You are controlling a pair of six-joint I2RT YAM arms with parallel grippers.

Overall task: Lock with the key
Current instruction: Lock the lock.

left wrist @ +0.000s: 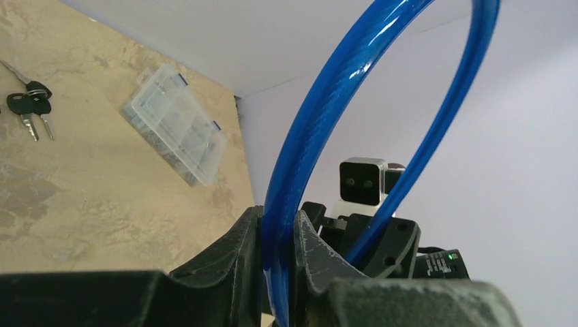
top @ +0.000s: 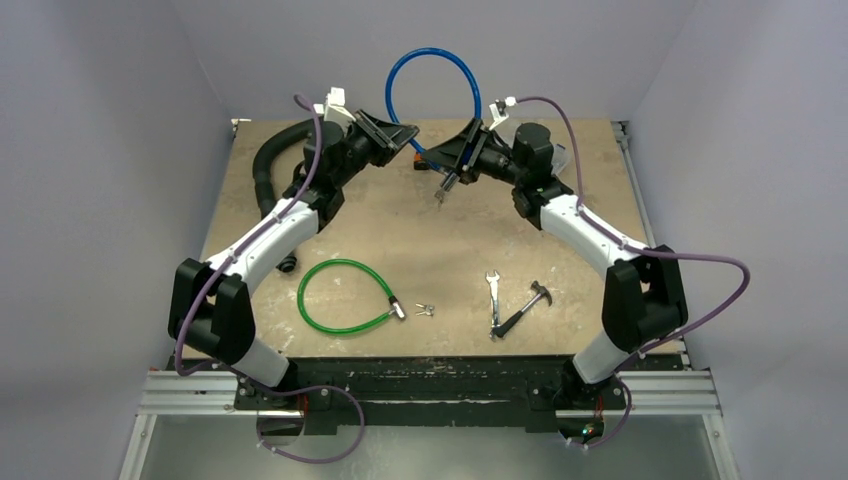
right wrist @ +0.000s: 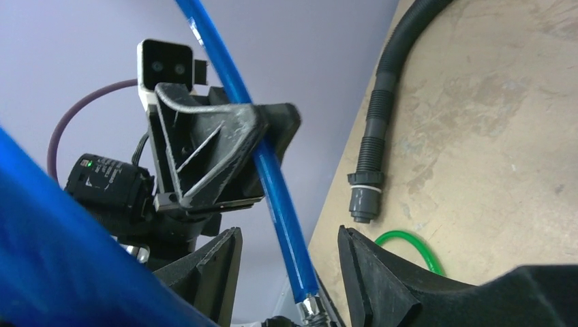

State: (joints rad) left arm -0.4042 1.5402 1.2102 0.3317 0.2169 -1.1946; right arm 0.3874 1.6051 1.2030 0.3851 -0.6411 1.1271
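Left gripper [left wrist: 276,228] clamped narrow on blue cable lock [top: 389,92], arm reaching far-centre, wrist raised. Right gripper [right wrist: 290,238] mirrors it, jaws apart, straddling the cable's metal end, not touching it. Loop stands upright above both. Keys [left wrist: 28,107] lie on table [top: 400,245] nearby.

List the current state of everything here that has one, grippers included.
Blue plastic-coated cable lock: lifted, arched upward between both grippers.
Left gripper: shut on that lock.
Right gripper: open, fingers either side of the cable, not touching.
Green looped cable lock: flat on table; latched or not, cannot tell.
Black-headed keys: loose on table, not in any lock.
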